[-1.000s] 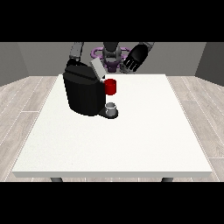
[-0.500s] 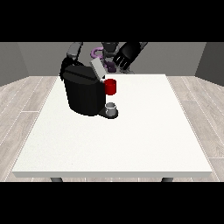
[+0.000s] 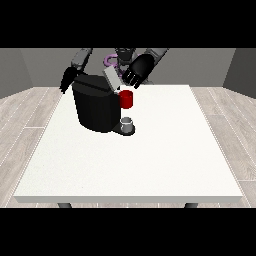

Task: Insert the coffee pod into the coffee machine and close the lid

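Hand at the view's right (image 3: 137, 71) touches coffee machine's (image 3: 97, 105) raised lid (image 3: 112, 79).

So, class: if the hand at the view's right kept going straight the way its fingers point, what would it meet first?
Probably the raised grey lid of the coffee machine. The hand at the view's right points down and towards the view's left, fingers close by the lid. Depth is unclear from this one view.

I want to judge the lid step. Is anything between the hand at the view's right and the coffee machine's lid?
Nothing visible is. The hand at the view's right is right at the raised grey lid on top of the black coffee machine. A red thing at the machine sits lower, on the front, out of the way.
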Controlling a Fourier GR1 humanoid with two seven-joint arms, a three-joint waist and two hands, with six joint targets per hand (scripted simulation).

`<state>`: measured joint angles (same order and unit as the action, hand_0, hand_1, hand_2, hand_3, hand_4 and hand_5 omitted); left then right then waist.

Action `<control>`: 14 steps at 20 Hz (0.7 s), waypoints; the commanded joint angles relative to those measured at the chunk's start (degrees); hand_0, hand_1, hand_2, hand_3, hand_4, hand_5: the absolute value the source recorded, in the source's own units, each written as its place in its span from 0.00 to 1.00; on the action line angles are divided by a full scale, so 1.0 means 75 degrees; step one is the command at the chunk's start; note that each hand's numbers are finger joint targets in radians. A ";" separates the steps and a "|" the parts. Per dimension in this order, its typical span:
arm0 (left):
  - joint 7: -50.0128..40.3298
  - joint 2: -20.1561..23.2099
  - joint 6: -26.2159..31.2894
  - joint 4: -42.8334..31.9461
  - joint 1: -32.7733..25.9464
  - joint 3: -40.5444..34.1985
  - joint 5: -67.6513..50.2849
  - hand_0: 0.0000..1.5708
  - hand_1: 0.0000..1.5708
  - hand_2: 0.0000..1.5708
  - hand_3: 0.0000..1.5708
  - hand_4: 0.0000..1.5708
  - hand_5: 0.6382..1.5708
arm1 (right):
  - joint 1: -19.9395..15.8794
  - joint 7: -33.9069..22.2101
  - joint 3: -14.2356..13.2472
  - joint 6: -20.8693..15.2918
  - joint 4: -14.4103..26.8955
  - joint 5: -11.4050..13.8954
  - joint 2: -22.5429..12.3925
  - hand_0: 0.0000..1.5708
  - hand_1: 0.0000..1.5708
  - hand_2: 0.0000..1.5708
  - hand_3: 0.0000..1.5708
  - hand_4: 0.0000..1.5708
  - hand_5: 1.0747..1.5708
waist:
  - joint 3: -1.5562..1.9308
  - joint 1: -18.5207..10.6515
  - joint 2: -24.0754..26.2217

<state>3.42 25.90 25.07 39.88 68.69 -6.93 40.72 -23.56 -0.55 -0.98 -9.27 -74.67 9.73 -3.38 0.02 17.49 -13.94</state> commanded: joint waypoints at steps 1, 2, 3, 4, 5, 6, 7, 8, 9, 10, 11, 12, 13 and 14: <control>-0.0258 -0.0127 -0.0010 -0.0039 0.0434 0.0036 0.0085 0.77 0.77 0.81 0.79 0.30 1.00 | -0.0284 -0.0002 -0.0034 -0.0235 0.0228 0.0157 0.0063 0.00 0.00 0.00 0.00 0.04 1.00 | 0.0001 -0.0102 -0.0276; -0.0062 0.0144 -0.0031 -0.0191 0.0424 -0.0087 0.0069 0.76 0.76 0.81 0.78 0.30 1.00 | -0.0250 0.0069 -0.0002 -0.0097 -0.0047 0.0080 0.0010 0.00 0.00 0.00 0.00 0.09 1.00 | -0.0001 0.0113 -0.0405; -0.0083 -0.0038 -0.0100 -0.0174 0.0346 -0.0032 0.0080 0.76 0.76 0.80 0.78 0.29 1.00 | -0.0279 -0.0050 -0.0126 -0.0110 0.0089 0.0037 -0.0048 0.00 0.00 0.00 0.00 0.07 1.00 | 0.0000 0.0060 -0.0454; -0.0183 -0.0131 -0.0178 -0.0042 0.0497 0.0021 0.0127 0.75 0.75 0.79 0.77 0.30 1.00 | -0.0150 0.0530 -0.0133 -0.0227 0.0302 0.0031 0.0100 0.00 0.00 0.00 0.00 0.06 1.00 | 0.0003 0.0001 -0.0586; 0.0574 0.0239 -0.0231 -0.0243 -0.0074 0.0054 0.0196 0.76 0.76 0.80 0.78 0.30 1.00 | 0.0067 0.0168 0.0072 -0.0130 -0.0218 0.0130 0.0037 0.00 0.00 0.00 0.00 0.00 1.00 | -0.0004 0.0122 -0.0556; -0.0181 -0.0193 -0.0166 -0.0279 0.0286 0.0005 0.0132 0.76 0.76 0.80 0.78 0.30 1.00 | -0.0392 -0.0377 -0.0206 0.0088 0.0017 -0.0025 -0.0265 0.00 0.00 0.00 0.00 0.00 1.00 | -0.0001 0.0099 -0.0254; -0.0009 -0.0032 -0.0050 -0.0221 0.0370 0.0001 0.0122 0.79 0.79 0.82 0.79 0.28 1.00 | -0.0268 0.0089 -0.0189 -0.0077 0.0212 0.0092 -0.0192 0.00 0.00 0.00 0.00 0.00 1.00 | 0.0000 -0.0081 -0.0457; 0.0057 -0.0437 -0.0290 -0.0180 0.0023 0.0121 0.0143 0.80 0.80 0.82 0.78 0.28 1.00 | -0.0158 -0.0036 -0.0209 -0.0247 0.0213 0.0045 0.0004 0.00 0.00 0.00 0.00 0.00 1.00 | -0.0001 -0.0166 -0.0302; 0.0077 -0.0356 -0.0128 -0.0060 0.0237 0.0198 0.0189 0.79 0.79 0.82 0.78 0.27 1.00 | -0.0240 0.0070 -0.0388 -0.0325 0.0498 0.0024 -0.0066 0.00 0.00 0.00 0.00 0.10 1.00 | 0.0001 -0.0307 -0.0388; 0.0197 0.0010 0.0092 -0.0197 0.0400 0.0015 0.0091 0.80 0.80 0.82 0.77 0.27 1.00 | -0.0308 0.0065 -0.0352 -0.0204 0.0321 0.0012 -0.0160 0.00 0.00 0.00 0.00 0.12 1.00 | 0.0000 -0.0219 -0.0401; 0.0089 -0.0041 -0.0020 -0.0363 0.0213 0.0069 0.0204 0.79 0.79 0.82 0.78 0.27 1.00 | -0.0255 -0.0152 -0.0190 -0.0176 0.0086 -0.0037 0.0038 0.00 0.00 0.00 0.00 0.14 1.00 | -0.0001 -0.0100 -0.0271; 0.0129 -0.0315 -0.0252 -0.0279 0.0155 0.0112 0.0206 0.77 0.77 0.80 0.78 0.27 1.00 | -0.0183 -0.0002 -0.0161 -0.0174 0.0201 0.0070 -0.0037 0.00 0.00 0.00 0.00 0.10 1.00 | -0.0001 -0.0092 -0.0362; 0.0154 -0.0116 -0.0039 -0.0363 0.0249 0.0017 0.0140 0.76 0.76 0.79 0.77 0.28 1.00 | 0.0040 0.0179 -0.0091 -0.0132 0.0134 0.0083 -0.0017 0.00 0.00 0.00 0.00 0.08 1.00 | -0.0001 0.0012 -0.0290; -0.0333 -0.0406 -0.0213 -0.0284 0.0503 -0.0019 0.0139 0.76 0.76 0.78 0.76 0.28 1.00 | -0.0211 0.0366 -0.0347 -0.0029 0.0462 -0.0039 -0.0227 0.00 0.00 0.00 0.00 0.02 1.00 | 0.0002 -0.0015 -0.0477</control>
<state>3.47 24.40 24.16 37.96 70.84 -6.61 41.83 -24.84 0.24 -2.57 -10.27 -72.89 9.92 -3.99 0.01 16.98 -16.68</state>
